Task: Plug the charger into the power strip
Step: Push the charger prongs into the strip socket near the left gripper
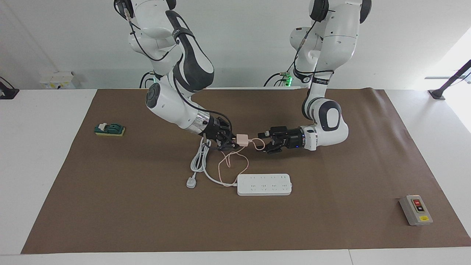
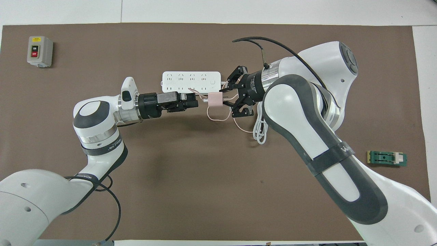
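Note:
The small pink charger (image 1: pixel 241 139) (image 2: pixel 215 99) hangs in the air, and my right gripper (image 1: pixel 235 141) (image 2: pixel 228 99) is shut on it. Its metal prongs point at my left gripper (image 1: pixel 263 142) (image 2: pixel 195 101), which is open and level with it, a short gap away. The thin pink cable (image 1: pixel 232 162) loops down onto the mat. The long white power strip (image 1: pixel 264 184) (image 2: pixel 191 78) lies flat on the mat, farther from the robots than both grippers. Neither gripper touches it.
The strip's thick white cord (image 1: pixel 198 162) (image 2: pixel 261 126) lies coiled under my right gripper and ends in a white plug (image 1: pixel 191 182). A grey button box (image 1: pixel 415 210) (image 2: pixel 40 51) stands toward the left arm's end. A green block (image 1: pixel 109 129) (image 2: pixel 386 159) lies toward the right arm's end.

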Tool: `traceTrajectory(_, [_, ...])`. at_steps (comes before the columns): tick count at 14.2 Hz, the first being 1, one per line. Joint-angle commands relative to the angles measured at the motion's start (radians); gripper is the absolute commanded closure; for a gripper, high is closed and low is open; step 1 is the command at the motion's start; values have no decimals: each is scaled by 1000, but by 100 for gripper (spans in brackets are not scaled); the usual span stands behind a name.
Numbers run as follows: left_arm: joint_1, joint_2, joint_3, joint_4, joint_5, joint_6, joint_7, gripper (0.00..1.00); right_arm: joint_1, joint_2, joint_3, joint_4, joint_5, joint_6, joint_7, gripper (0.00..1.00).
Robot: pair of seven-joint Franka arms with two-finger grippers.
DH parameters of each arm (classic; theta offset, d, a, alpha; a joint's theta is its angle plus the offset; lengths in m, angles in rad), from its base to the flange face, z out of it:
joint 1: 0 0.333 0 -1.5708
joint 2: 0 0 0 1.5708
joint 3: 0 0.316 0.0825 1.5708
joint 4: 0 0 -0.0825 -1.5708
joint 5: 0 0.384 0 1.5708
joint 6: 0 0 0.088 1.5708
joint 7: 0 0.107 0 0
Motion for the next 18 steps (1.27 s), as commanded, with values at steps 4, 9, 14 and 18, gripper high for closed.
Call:
traceTrajectory(4, [-25,-25,11,-18,-6,-2,13,0,-7,-1,-2,-2,76,-4,-34,100])
traceTrajectory(9, [-44,-21,11,-12,-19,-13,10,0,0,-1,-2,-5,81,-2,-52,100])
traceTrajectory(14, [-51,-19,9,-9,-32,-16,8,0,0,-1,0,-6,87,-2,-52,100])
traceTrajectory(18, [-58,-13,7,5,-47,-24,8,0,0,-1,-2,-8,87,-4,-52,100])
